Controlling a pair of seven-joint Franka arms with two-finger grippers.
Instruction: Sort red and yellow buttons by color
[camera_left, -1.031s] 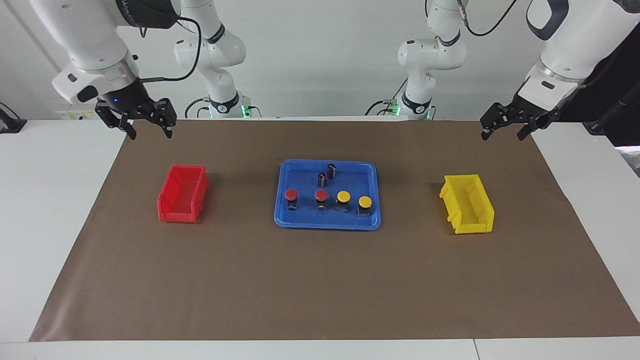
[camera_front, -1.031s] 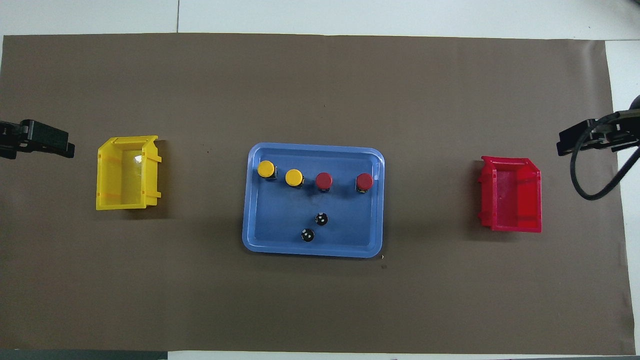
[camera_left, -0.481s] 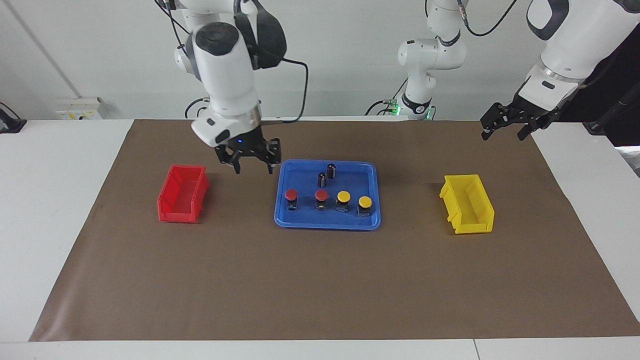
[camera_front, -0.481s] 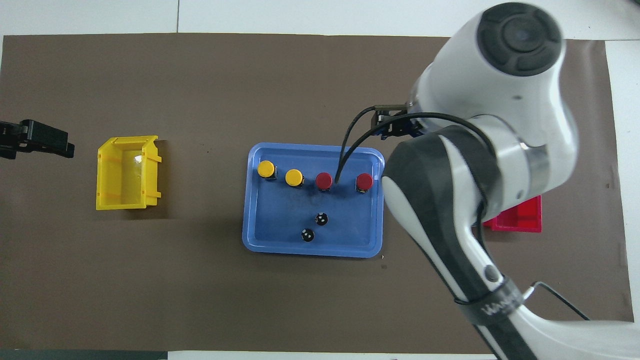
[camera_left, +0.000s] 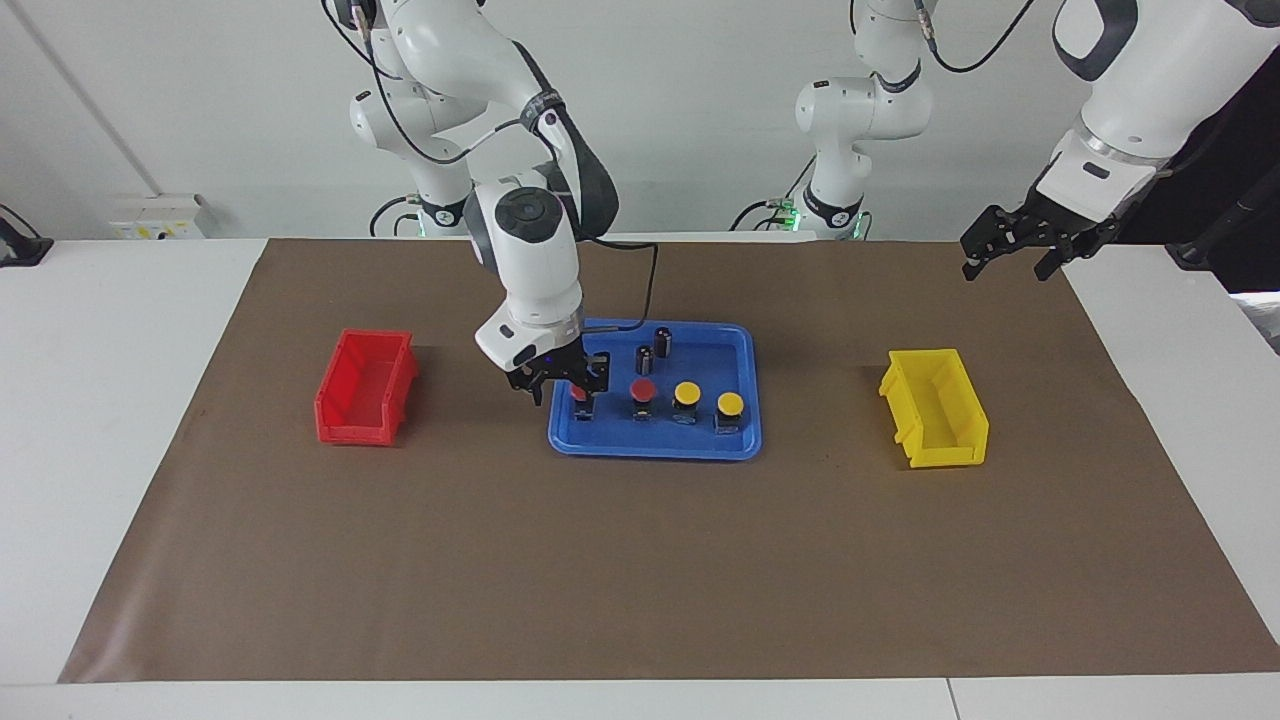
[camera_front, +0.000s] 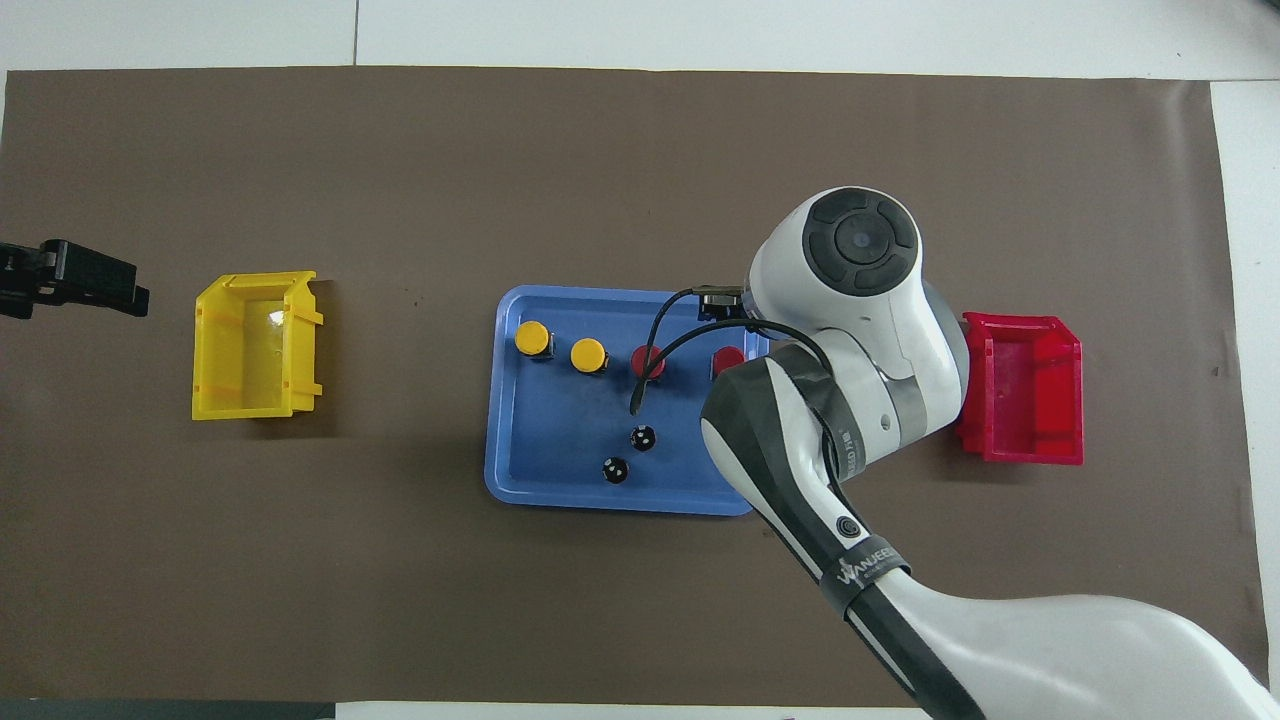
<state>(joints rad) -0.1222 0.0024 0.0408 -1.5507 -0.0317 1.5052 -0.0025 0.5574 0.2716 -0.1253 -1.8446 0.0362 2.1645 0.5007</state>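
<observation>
first pick in hand: right end effector (camera_left: 568, 387), fingers apart, comes down towards the end red button (camera_left: 581, 396) in the blue tray (camera_left: 655, 447); next, pinch and lift. left end effector (camera_left: 1010, 247) waits, wide.

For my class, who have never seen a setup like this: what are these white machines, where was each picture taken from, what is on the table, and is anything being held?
These are two robot arms with two-finger grippers. One picture faces them across the table; the other looks down from above their end. On brown paper sits a blue tray holding two red buttons, two yellow buttons and two dark cylinders. A red bin and a yellow bin stand at the ends. The right gripper is coming down towards the end red button, not yet lifting it. The left gripper waits, open and empty.
</observation>
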